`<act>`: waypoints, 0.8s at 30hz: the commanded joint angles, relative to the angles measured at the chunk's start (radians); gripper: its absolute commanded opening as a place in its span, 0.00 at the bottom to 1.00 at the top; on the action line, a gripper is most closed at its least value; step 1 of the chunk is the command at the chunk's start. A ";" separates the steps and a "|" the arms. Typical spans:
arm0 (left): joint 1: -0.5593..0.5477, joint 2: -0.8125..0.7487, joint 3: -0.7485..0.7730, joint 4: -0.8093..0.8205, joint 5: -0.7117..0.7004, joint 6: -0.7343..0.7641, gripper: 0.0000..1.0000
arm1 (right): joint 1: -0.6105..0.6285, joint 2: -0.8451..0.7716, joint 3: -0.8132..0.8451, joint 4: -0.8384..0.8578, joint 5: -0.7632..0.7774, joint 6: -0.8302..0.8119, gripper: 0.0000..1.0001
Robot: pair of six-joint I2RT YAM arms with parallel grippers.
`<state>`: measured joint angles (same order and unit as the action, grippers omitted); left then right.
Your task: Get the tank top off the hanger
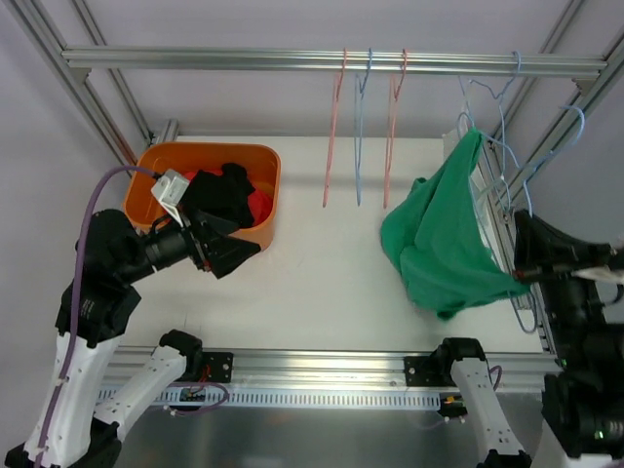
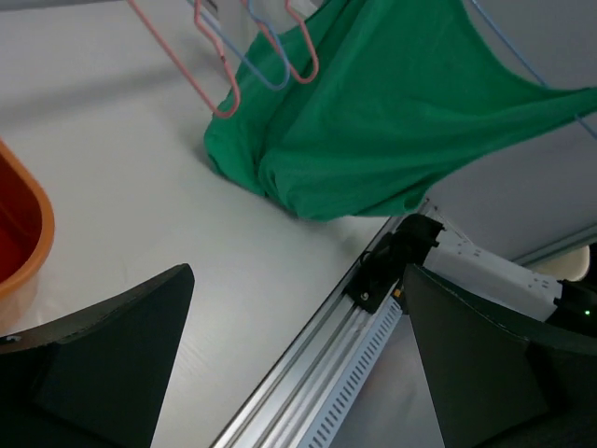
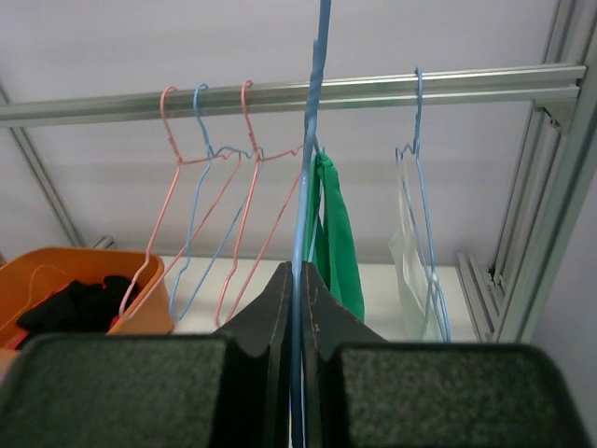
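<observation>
One hanger pinched, tank top draped

The tank top is shown in plain green, its hanger in light blue. Two pink hangers and a spare blue hanger are seen. The bin is coloured orange, with black cloth and red cloth. The counter is white.

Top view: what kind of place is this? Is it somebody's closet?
Not a closet, most likely a robot lab bench: a white table boxed in by a metal frame, wire hangers on its top rail, and robot arms bolted at the near edge.
</observation>
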<state>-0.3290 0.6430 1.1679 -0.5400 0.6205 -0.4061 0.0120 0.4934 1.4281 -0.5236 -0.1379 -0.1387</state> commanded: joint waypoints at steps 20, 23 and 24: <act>-0.815 0.943 0.865 0.213 -0.409 0.167 0.75 | 0.028 -0.035 0.404 -0.464 -0.238 0.079 0.00; -0.815 0.975 0.869 0.224 -0.413 0.165 0.74 | 0.028 -0.039 0.378 -0.423 -0.250 0.094 0.00; -0.815 0.983 0.874 0.224 -0.418 0.165 0.74 | 0.028 -0.041 0.371 -0.399 -0.253 0.108 0.00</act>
<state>-1.1393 1.6409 1.9736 -0.3599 0.2230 -0.2527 0.0326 0.4171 1.8095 -1.0405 -0.3626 -0.0704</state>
